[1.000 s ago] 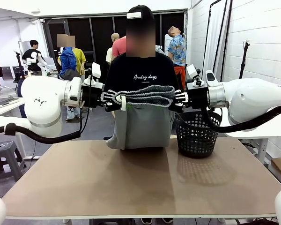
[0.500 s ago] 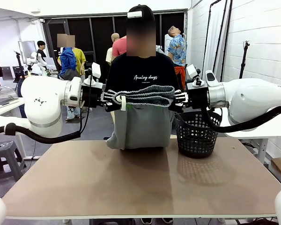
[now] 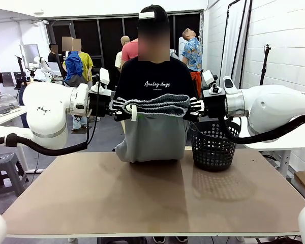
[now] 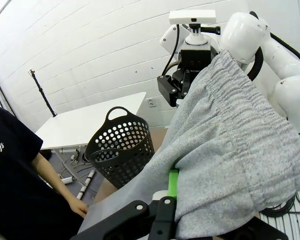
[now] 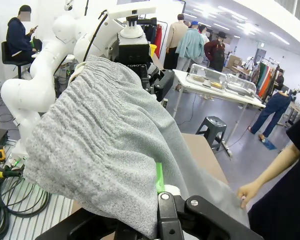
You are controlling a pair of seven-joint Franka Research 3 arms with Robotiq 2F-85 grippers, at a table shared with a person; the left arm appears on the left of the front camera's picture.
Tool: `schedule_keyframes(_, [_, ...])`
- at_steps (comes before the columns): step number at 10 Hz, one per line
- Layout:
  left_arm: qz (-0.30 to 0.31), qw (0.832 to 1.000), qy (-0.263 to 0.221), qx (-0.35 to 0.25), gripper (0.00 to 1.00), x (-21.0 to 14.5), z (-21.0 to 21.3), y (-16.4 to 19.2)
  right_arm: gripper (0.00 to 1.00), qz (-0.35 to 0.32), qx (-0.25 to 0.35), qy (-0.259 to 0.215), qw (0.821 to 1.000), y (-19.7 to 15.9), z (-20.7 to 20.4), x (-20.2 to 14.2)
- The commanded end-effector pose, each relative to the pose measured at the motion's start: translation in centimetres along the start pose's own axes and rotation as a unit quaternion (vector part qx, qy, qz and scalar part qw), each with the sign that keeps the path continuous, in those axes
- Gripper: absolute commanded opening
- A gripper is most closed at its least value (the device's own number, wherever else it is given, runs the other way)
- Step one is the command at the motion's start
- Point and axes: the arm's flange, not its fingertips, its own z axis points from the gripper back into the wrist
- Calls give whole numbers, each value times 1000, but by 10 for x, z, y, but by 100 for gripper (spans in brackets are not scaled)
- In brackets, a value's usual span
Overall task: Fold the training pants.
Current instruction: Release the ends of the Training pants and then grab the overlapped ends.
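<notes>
The light grey training pants [image 3: 152, 134] hang by their gathered waistband, stretched level between my two grippers above the table's far edge. My left gripper [image 3: 123, 108] is shut on the waistband's left end and my right gripper [image 3: 190, 107] is shut on its right end. The legs drop down to the tabletop in front of the person. In the left wrist view the cloth [image 4: 230, 150] drapes over my left gripper [image 4: 176, 192], with one green pad showing. The right wrist view shows the cloth [image 5: 100, 130] bunched over my right gripper [image 5: 157, 187]. A person's hand [image 5: 247, 192] touches the lower edge.
A black mesh basket [image 3: 212, 145] stands at the table's far right, just under my right arm. The brown table [image 3: 142, 198] stretches bare toward the near side. The person [image 3: 152, 76] stands close behind the hanging pants. A white side table [image 4: 90, 125] lies beyond the basket.
The lower edge of the hanging pants has risen slightly at its left corner. Both arms and the waistband have stayed in place.
</notes>
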Motion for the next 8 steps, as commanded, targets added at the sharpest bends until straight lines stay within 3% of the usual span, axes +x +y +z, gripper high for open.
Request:
schedule_keyframes(1, [3, 1000, 1, 4, 0, 2, -1, -1, 0, 3, 2, -1, 1000, 3, 0, 1])
schedule_keyframes(8, [3, 1000, 1, 4, 0, 2, -1, -1, 0, 3, 2, -1, 1000, 3, 0, 1])
